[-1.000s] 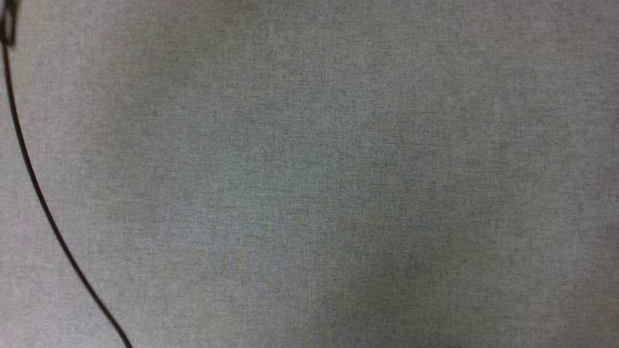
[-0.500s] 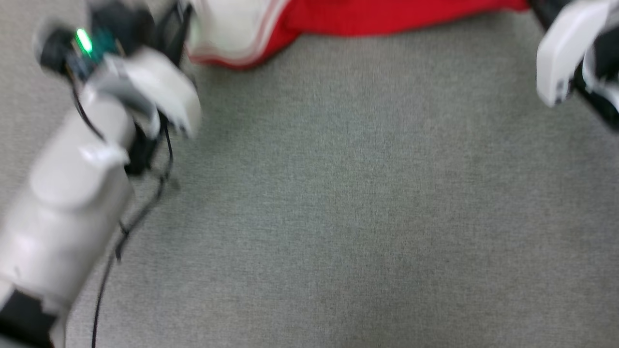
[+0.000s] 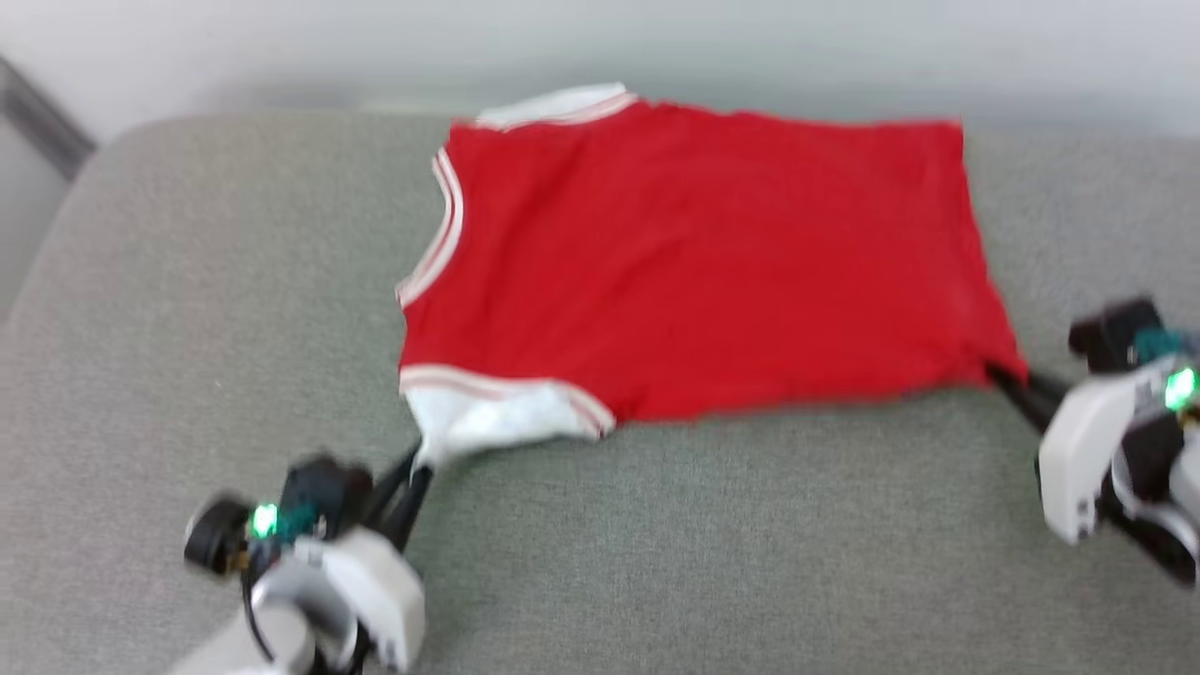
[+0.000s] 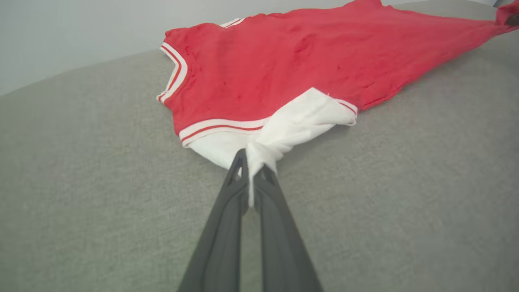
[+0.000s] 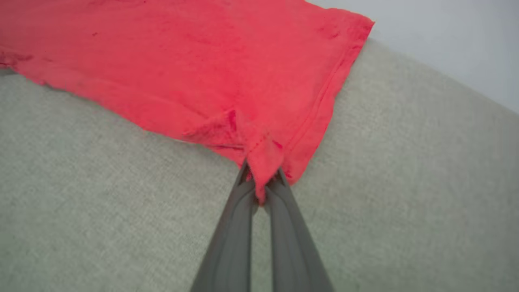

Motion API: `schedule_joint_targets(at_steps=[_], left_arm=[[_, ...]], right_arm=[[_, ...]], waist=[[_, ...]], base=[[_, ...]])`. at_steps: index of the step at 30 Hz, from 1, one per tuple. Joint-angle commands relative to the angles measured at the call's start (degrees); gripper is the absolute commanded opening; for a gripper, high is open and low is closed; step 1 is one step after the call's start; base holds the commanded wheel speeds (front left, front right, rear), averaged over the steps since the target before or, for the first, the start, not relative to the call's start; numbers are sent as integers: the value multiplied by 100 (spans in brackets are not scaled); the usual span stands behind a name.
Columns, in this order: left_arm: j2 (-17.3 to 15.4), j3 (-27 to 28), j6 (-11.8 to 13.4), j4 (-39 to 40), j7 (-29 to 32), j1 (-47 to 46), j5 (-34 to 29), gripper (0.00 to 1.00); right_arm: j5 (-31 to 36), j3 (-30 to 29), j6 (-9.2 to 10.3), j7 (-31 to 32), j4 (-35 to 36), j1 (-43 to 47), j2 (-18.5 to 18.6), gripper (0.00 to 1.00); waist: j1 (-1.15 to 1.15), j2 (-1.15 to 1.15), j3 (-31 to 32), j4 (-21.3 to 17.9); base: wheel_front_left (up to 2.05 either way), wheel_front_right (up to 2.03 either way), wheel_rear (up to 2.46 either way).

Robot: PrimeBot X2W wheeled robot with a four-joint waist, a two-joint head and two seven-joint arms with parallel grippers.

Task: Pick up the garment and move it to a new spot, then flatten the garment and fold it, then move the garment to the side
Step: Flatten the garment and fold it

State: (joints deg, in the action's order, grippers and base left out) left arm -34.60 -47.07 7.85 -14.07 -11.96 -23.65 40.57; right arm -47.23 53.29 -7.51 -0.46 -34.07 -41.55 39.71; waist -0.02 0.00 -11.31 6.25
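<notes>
The garment (image 3: 694, 262), a red T-shirt with white sleeves and striped trim, lies spread across the far half of a grey cushioned surface (image 3: 656, 562), collar to the left. My left gripper (image 3: 420, 471) is shut on the near white sleeve (image 4: 284, 129), whose cloth bunches between the two dark fingers (image 4: 227, 227). My right gripper (image 3: 1001, 377) is shut on the near red hem corner (image 5: 263, 158) at the garment's right end. The far sleeve (image 3: 553, 105) shows at the back edge.
The grey surface ends at a rounded far edge (image 3: 234, 122) with a pale wall (image 3: 600, 37) behind it. Its left corner (image 3: 56, 216) curves down beside a dark strip. Bare grey fabric stretches in front of the garment.
The head camera has swung up, from bare grey fabric to the whole garment and both grippers. Whether the garment itself moved cannot be told.
</notes>
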Motion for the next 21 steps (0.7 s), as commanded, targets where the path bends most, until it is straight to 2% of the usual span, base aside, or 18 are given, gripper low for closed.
schedule_joint_targets(at_steps=[1,9,12,16,21], left_arm=[[-105,-22,116,183,39,343,75,0],[-462,-84,648,968,140,1670,469,0],[-554,-60,842,1182,126,2082,645,0],[-565,-103,1137,1500,163,2660,874,0],[-623,-150,1303,1740,160,3056,992,0]], right_arm=[[-111,-66,4,23,151,364,100,0],[-461,-539,4,376,1094,2093,663,0],[-399,-791,4,555,1437,2704,814,0],[-348,-1299,4,721,1710,3429,749,0],[-136,-1923,4,1011,1966,4144,589,0]], waist=[[2,0,362,23],[2,0,842,45],[2,0,975,-9],[2,0,1119,-80],[2,0,1147,-84]], base=[[0,0,0],[0,0,0],[0,0,0],[0,0,0],[0,0,0]])
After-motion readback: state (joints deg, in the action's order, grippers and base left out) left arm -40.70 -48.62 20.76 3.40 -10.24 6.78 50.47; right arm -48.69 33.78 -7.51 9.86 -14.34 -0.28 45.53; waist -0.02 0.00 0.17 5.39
